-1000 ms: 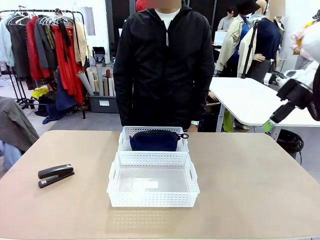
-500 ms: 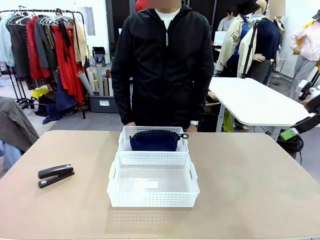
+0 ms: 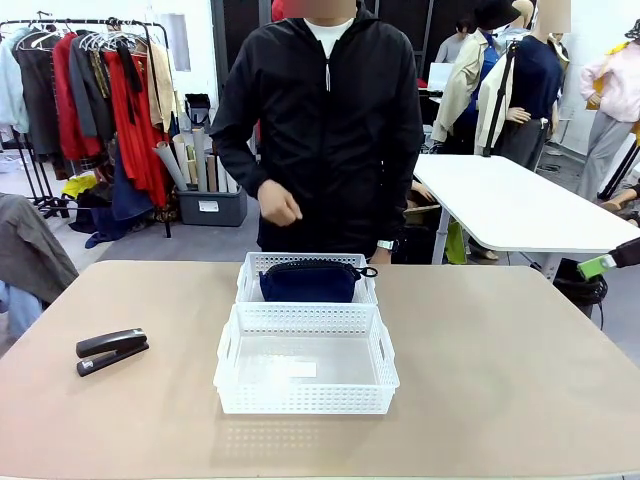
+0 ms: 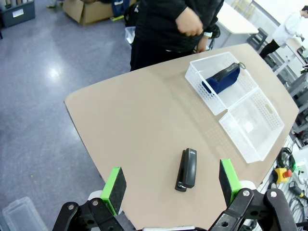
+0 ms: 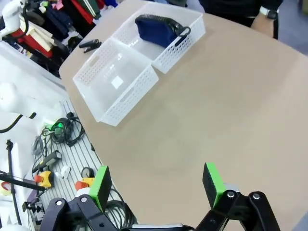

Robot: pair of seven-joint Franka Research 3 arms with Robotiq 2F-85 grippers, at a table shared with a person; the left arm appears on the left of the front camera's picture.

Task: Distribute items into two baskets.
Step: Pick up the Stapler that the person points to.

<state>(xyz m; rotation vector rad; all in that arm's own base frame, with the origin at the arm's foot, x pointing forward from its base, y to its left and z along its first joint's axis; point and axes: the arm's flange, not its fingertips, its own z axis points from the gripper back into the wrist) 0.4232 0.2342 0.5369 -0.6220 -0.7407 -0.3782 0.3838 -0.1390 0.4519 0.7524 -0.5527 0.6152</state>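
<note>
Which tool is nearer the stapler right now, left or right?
Left. The left tool hangs open above the stapler's end of the table. The right tool, also open, is at the opposite, right edge, past the baskets.

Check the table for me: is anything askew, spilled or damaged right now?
Nothing looks spilled or damaged. The navy zip pouch sits in the far basket; the near basket holds no item and lines up squarely with it. The black stapler lies on the table, outside both baskets, not yet sorted.
</note>
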